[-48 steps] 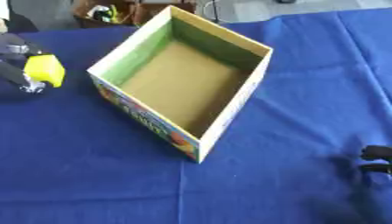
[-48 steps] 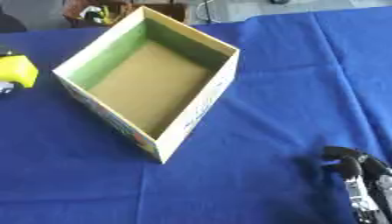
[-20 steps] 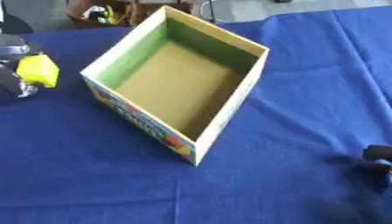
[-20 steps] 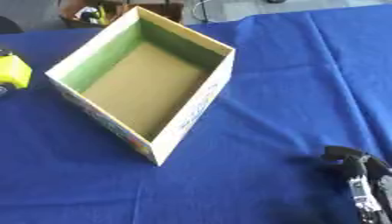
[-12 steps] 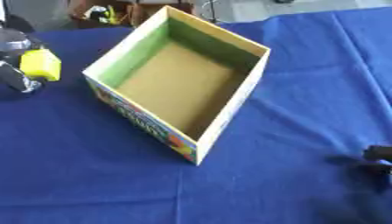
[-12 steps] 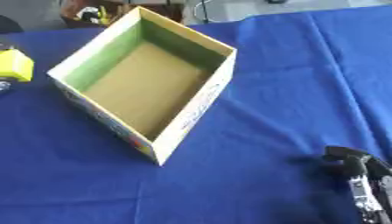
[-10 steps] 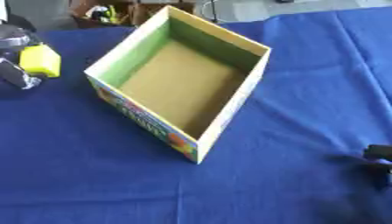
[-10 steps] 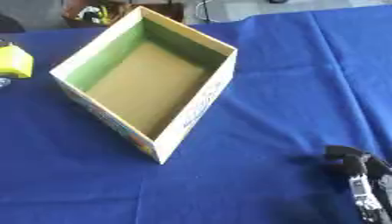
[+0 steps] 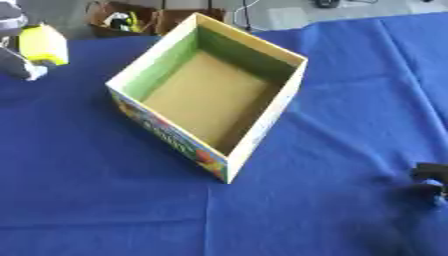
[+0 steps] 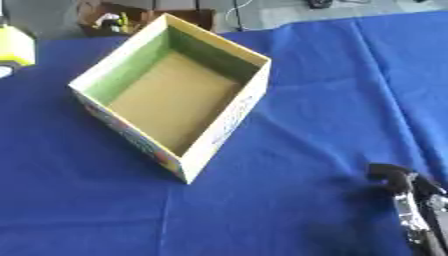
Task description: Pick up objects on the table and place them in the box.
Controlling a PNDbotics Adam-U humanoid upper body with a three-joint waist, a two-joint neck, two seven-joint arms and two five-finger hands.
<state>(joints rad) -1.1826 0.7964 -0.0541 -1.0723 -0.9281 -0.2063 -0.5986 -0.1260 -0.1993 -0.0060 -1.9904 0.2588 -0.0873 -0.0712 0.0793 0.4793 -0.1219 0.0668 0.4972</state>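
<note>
An open cardboard box (image 9: 210, 100) with green inner walls and a brown floor stands on the blue cloth, nothing inside it. At the far left my left hand (image 9: 16, 55) holds a yellow block (image 9: 44, 44) raised above the cloth, left of the box's rim. My right hand (image 10: 411, 200) rests low at the right edge, fingers relaxed, holding nothing.
A blue cloth (image 9: 289, 210) covers the table, with folds near the right side. Beyond the far edge a brown carton (image 9: 131, 20) with small items sits on the floor.
My left hand has lifted the yellow block upward. The camera has shifted a little. The right hand has stayed in place.
</note>
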